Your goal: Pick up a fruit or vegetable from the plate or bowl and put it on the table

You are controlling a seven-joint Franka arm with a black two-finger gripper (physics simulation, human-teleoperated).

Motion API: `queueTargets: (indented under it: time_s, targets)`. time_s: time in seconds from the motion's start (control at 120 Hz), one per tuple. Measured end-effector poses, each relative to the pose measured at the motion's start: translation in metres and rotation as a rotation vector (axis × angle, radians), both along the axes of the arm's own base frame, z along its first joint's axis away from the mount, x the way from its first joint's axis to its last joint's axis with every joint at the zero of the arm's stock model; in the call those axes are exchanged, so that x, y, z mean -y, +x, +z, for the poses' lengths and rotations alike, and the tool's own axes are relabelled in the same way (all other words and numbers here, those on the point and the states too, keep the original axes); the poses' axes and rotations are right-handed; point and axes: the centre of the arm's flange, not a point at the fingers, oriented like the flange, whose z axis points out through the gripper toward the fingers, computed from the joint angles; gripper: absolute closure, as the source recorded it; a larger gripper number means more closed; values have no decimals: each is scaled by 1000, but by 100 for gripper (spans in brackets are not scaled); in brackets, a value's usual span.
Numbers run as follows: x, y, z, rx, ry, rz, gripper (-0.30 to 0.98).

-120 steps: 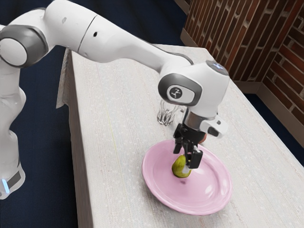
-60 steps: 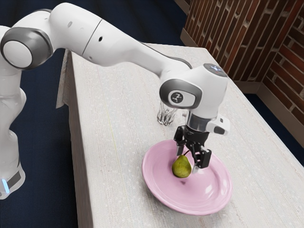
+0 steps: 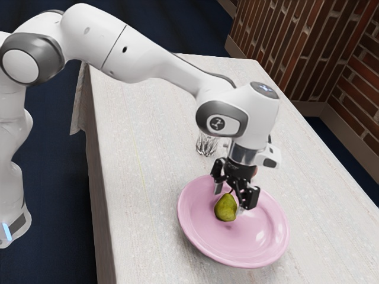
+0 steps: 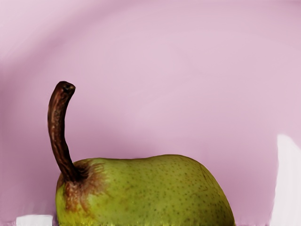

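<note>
Jaws standing open, green pear (image 3: 225, 209) between them, on a pink plate (image 3: 254, 242)

We look on a clear, patterned glass (image 3: 206, 144). Near it, toward the exterior view's right, peeks a reddish object (image 3: 255, 171), mostly hidden. Well apart from the glass on that same side, we find brick walls (image 3: 302, 44) above a brownish baseboard (image 3: 307, 109); dark blue floor (image 3: 56, 160) flanks the glass at a distance.

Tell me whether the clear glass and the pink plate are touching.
Apart. The exterior view shows a strip of pale tabletop between the base of the clear glass and the rim of the pink plate.
</note>
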Motion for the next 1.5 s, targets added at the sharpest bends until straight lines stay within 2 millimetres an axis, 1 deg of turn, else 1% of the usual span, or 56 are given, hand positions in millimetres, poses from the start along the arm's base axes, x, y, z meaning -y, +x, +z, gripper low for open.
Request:
queueTargets:
  time_s: [0.233, 0.55, 1.033, 1.292, 1.5]
  targets:
    - [5, -3, -2, -11, -3, 16, 2]
    - [2, -3, -15, -39, 5, 40, 2]
    - [5, 0, -25, -40, 1, 56, 3]
    - [6, 0, -25, -37, 2, 59, 20]
    - [5, 1, -25, -36, 3, 63, 28]
